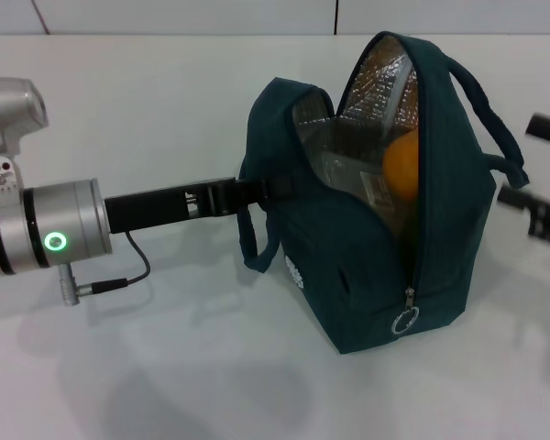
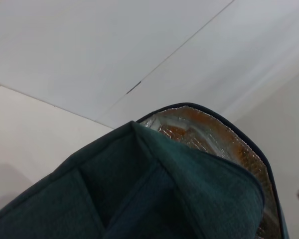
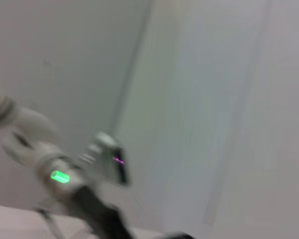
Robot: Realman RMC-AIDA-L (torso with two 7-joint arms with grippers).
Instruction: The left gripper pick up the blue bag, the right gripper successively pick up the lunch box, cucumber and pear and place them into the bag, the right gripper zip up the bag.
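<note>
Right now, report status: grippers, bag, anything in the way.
Left gripper at the blue bag's left edge. Right gripper off to its right, jaws apart, empty. Bag upright, unzipped, pear inside, ring-pull low. Nothing in the way.

Left arm reaches level across table from its left edge, silver wrist showing green ring light. Left gripper [image 1: 257, 190] clamped on side of blue bag [image 1: 367, 257], holding it upright. Right gripper [image 1: 543, 174] at table's right edge, clear of bag, fingers spread apart, blurred.
</note>
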